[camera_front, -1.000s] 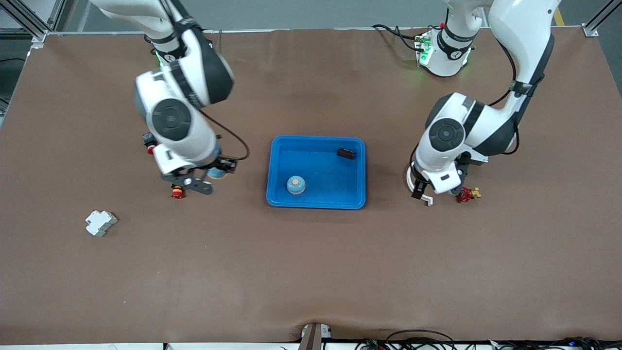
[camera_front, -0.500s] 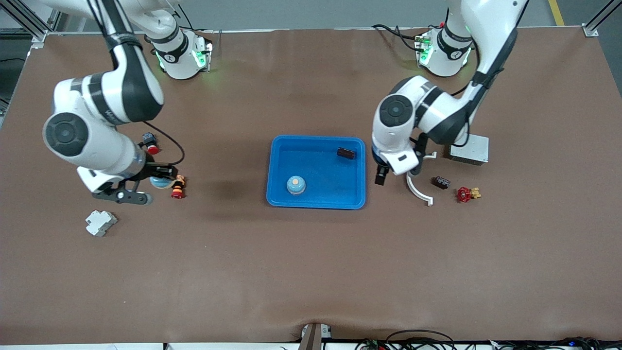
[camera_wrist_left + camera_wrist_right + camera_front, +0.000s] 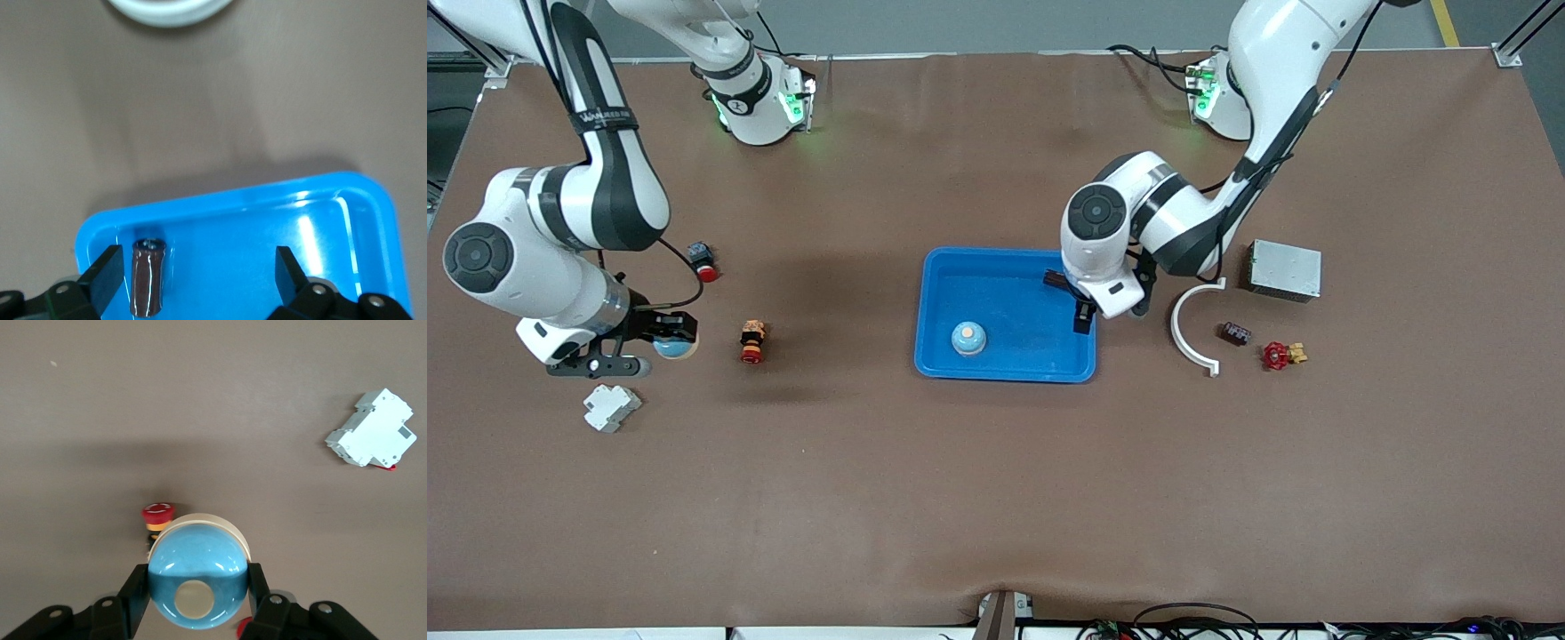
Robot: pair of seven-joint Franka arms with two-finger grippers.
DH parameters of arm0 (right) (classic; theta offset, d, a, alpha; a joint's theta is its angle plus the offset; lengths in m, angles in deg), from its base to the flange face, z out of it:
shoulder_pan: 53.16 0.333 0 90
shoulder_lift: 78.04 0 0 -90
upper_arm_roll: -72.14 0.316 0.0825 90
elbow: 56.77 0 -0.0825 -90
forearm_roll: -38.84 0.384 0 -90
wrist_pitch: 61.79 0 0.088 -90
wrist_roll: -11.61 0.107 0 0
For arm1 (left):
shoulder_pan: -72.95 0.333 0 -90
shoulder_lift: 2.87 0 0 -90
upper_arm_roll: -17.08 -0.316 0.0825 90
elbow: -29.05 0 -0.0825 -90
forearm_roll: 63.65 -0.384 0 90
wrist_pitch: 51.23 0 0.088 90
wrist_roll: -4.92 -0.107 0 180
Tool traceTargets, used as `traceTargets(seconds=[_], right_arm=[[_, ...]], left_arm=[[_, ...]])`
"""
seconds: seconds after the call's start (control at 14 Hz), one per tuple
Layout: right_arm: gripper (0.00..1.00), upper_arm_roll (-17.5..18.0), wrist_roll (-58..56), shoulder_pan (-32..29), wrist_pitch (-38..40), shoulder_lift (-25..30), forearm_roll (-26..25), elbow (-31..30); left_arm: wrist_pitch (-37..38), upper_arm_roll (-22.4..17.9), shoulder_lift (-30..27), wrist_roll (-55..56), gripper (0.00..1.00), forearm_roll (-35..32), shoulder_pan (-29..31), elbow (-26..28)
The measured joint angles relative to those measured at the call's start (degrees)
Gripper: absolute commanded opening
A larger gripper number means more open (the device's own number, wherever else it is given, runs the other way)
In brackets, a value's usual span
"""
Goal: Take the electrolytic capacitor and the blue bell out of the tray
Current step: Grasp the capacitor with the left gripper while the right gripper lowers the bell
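Note:
A blue bell (image 3: 198, 577) with a cream button is clamped in my right gripper (image 3: 197, 587), which is up over the table near the right arm's end (image 3: 669, 342). A second blue bell (image 3: 968, 338) sits in the blue tray (image 3: 1005, 255). My left gripper (image 3: 1085, 317) hangs open over the tray corner toward the left arm's end. A dark brown capacitor (image 3: 148, 277) lies in the tray (image 3: 320, 220) between its fingers (image 3: 107, 277), close to one finger and not gripped. Another capacitor (image 3: 1234, 333) lies on the table by the red valve.
A white breaker (image 3: 611, 407), a red-capped button (image 3: 752, 342) and a small red switch (image 3: 703, 260) lie near the right gripper. A white curved piece (image 3: 1192, 329), a red valve (image 3: 1279, 356) and a metal box (image 3: 1285, 269) lie toward the left arm's end.
My right gripper has carried the bell away from the tray toward the right arm's end. My left gripper has moved from beside the red valve to over the tray corner.

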Motion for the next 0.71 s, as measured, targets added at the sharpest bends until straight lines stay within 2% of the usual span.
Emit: traceTargets(seconds=[0.21, 0.5, 0.71], right_arm=[[0.0, 0.09, -3.85, -2.44, -6.73, 0.08, 0.0, -5.13], [0.0, 0.13, -8.31, -5.84, -14.41, 0.08, 0.03, -11.17], [0.0, 0.18, -9.58, -7.47, -17.41, 0.08, 0.04, -13.73]], left_arm=[[0.0, -0.13, 4.46, 1.1, 1.0, -0.57, -1.96, -2.69], [0.34, -0.16, 6.44, 1.14, 1.0, -0.59, -3.66, -2.93], [0.44, -0.18, 7.46, 1.17, 1.0, -0.7, -4.08, -2.94]])
